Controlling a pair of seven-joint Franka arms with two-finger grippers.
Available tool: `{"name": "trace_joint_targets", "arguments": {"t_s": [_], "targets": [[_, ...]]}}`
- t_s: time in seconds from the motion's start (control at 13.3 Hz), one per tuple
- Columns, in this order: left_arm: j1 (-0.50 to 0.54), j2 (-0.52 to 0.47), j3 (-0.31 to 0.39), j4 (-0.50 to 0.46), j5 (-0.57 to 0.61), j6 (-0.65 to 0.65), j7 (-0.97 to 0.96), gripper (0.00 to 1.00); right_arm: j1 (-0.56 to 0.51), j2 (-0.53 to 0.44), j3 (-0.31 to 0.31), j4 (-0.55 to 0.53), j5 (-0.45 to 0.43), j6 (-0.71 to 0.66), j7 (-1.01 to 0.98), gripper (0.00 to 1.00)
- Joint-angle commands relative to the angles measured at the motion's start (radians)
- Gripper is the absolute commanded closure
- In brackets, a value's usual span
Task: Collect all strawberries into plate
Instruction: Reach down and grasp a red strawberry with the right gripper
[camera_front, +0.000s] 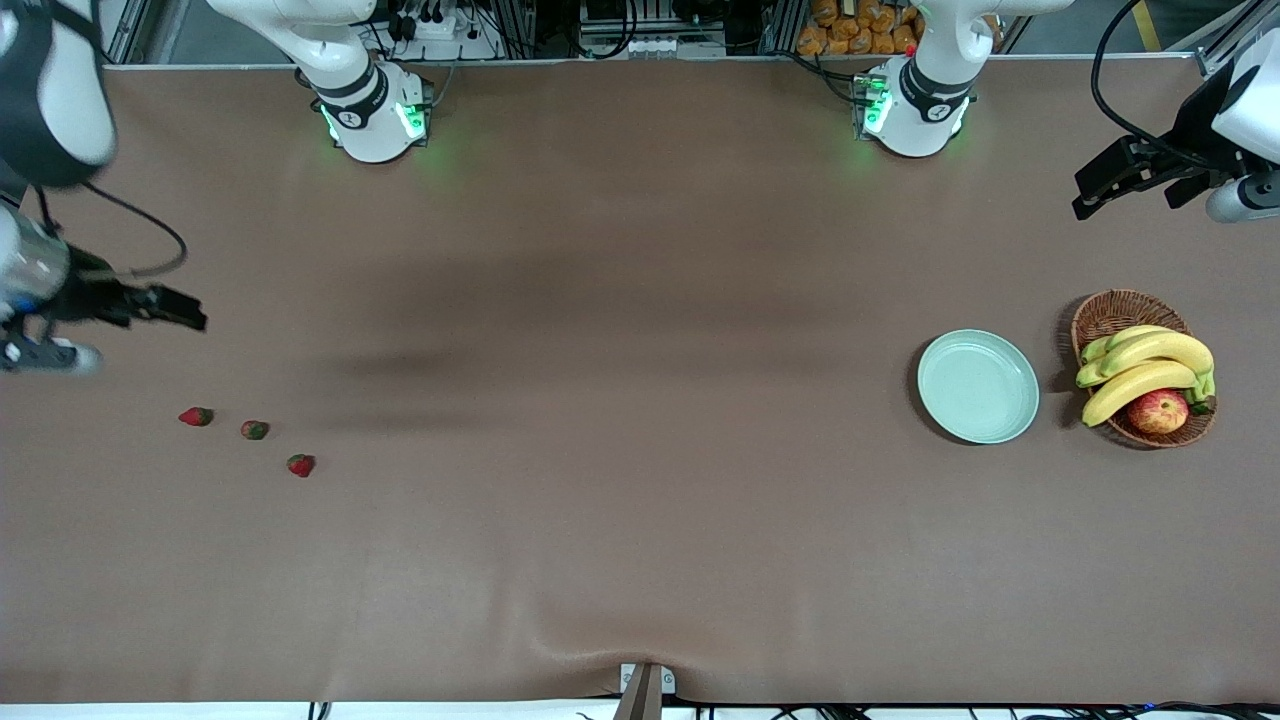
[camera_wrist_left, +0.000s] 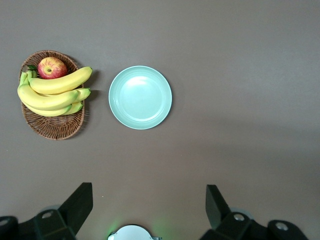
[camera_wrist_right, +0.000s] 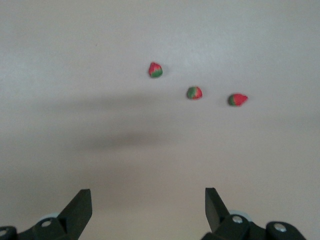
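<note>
Three strawberries lie in a short row on the brown table at the right arm's end: one (camera_front: 196, 416), a second (camera_front: 254, 430) and a third (camera_front: 301, 465), each nearer the front camera than the one before. They also show in the right wrist view (camera_wrist_right: 155, 70) (camera_wrist_right: 194, 93) (camera_wrist_right: 237, 99). The mint-green plate (camera_front: 978, 386) lies empty at the left arm's end, also in the left wrist view (camera_wrist_left: 140, 97). My right gripper (camera_front: 180, 307) is open, up in the air beside the strawberries. My left gripper (camera_front: 1095, 192) is open, high over the table's left-arm end.
A wicker basket (camera_front: 1110, 312) with bananas (camera_front: 1145, 365) and a red-yellow apple (camera_front: 1158, 411) stands beside the plate, toward the left arm's end; it also shows in the left wrist view (camera_wrist_left: 52, 127). The arm bases stand along the table's top edge.
</note>
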Motion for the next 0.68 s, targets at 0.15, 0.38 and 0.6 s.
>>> {"name": "trace_joint_targets", "arguments": {"t_s": [0.15,0.38,0.6], "targets": [[0.002,-0.003,-0.003,-0.001,-0.022,-0.001,0.019,0.0,0.005,0.202,0.008,0.022,-0.017,0.192,-0.002,0.0],[0.004,-0.004,-0.001,-0.003,-0.025,-0.011,0.019,0.0,0.012,0.306,0.008,0.042,-0.019,0.298,-0.008,0.0],[0.005,-0.003,-0.001,-0.003,-0.025,-0.012,0.019,0.0,0.008,0.42,0.008,0.073,-0.019,0.395,-0.106,0.0]]}}
